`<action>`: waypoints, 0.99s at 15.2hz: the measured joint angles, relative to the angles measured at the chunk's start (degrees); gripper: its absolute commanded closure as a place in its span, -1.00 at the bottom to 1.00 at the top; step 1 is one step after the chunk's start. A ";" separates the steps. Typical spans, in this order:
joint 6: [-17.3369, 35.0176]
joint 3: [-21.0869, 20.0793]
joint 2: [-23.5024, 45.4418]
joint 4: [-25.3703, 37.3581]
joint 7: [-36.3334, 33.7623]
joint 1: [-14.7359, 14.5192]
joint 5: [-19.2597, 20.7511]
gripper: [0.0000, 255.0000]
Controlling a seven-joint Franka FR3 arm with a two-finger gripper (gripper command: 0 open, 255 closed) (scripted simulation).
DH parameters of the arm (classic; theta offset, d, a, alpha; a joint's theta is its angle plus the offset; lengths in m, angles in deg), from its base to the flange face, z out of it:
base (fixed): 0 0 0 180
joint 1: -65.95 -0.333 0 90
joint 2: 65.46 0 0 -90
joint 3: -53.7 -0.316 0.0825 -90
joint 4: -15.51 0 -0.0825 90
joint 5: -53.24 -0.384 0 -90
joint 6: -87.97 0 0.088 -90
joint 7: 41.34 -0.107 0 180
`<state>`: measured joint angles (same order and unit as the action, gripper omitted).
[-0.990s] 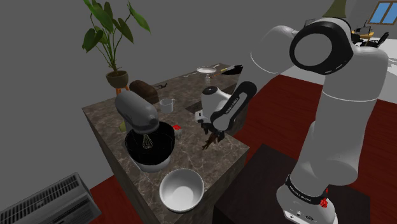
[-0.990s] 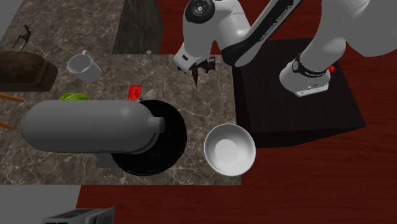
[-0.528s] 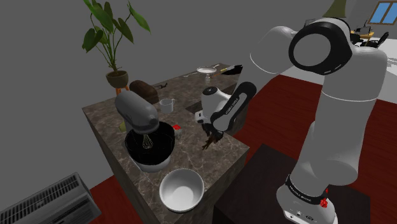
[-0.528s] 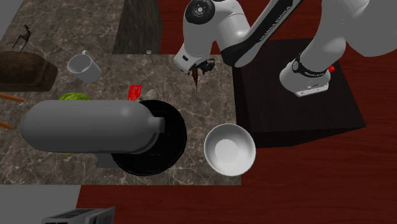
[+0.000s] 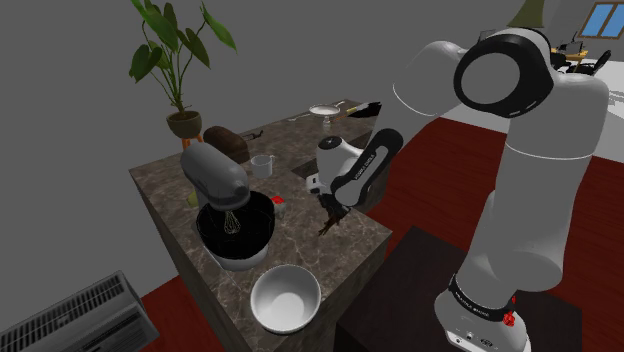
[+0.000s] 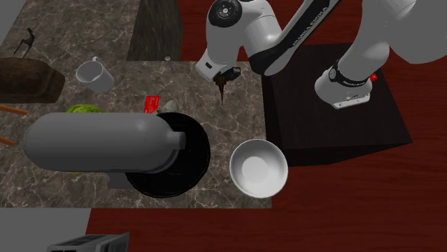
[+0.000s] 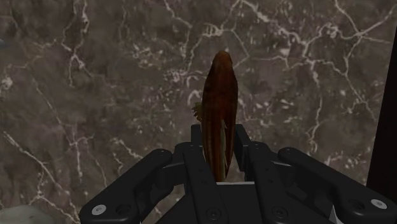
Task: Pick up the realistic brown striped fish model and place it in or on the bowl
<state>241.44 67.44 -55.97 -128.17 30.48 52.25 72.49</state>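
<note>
Wrist view: gripper [image 7: 219, 141] pinching fish [image 7: 220, 95] by one end, frame centre, over worktop [image 7: 95, 95]. Risk: thin end-grip, so fish may pivot or slip on the way to bowl [image 5: 285, 298], lower centre of shoulder view.

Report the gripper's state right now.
The gripper: shut, holding the brown fish.
</note>
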 measured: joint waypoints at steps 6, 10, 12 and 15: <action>-2.95 -0.06 -3.20 -0.19 0.63 -0.09 -0.24 1.00; -6.48 -0.23 -6.25 0.32 1.41 -0.24 -0.74 1.00; -8.12 -0.24 -7.85 0.39 1.79 -0.27 -0.86 1.00; -10.53 -0.35 -10.06 0.59 2.15 -0.39 -1.03 1.00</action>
<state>230.91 67.09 -66.04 -127.58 32.62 51.86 71.46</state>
